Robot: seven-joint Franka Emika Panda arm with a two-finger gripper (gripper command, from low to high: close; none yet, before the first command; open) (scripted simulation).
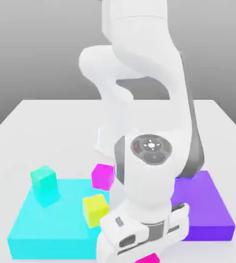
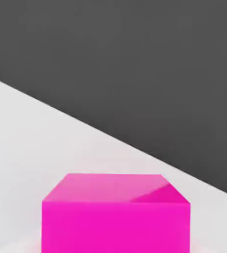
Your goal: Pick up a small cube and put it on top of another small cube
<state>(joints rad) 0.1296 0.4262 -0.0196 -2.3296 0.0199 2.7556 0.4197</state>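
While no cube yet sits on another, this is how the scene stands, largest thing first.

Arm: a glossy white jointed arm (image 1: 140, 102) with grey seams, bent low over the near edge of the table (image 1: 48, 118), wrist pointing down.

Table: matte white, flat, rectangular; dark grey backdrop behind.

Cyan pad: a flat, bright cyan square slab (image 1: 33, 226), off to the exterior view's left of the jaws.

Purple pad: a flat violet square slab (image 1: 212, 205), off to the exterior view's right of the jaws.

Gripper: white and boxy (image 1: 150, 251), jaws drawn in narrow; by my reading they are closed on the pink cube directly below the hand, though the fingers themselves are hidden.

Pink cube: small, smooth, sharp-edged, vivid magenta (image 2: 115, 217), sitting right at the jaws and, as far as can be told, not lifted off the table; a corner of it peeks out beneath the hand in the exterior view (image 1: 150, 258).

Second pink cube: same colour and shape (image 1: 103, 176), farther back from the jaws, at the cyan pad's far corner.

Yellow cube: small, smooth, lime-yellow (image 1: 95, 209), on the cyan pad, nearest the jaws.

Teal cube: small, smooth, sea-green (image 1: 44, 184), on the cyan pad, well apart from the jaws.

Progress: early; the grasp looks made, nothing more.

Left to do: lift, carry over another small cube, set down on top, let go.
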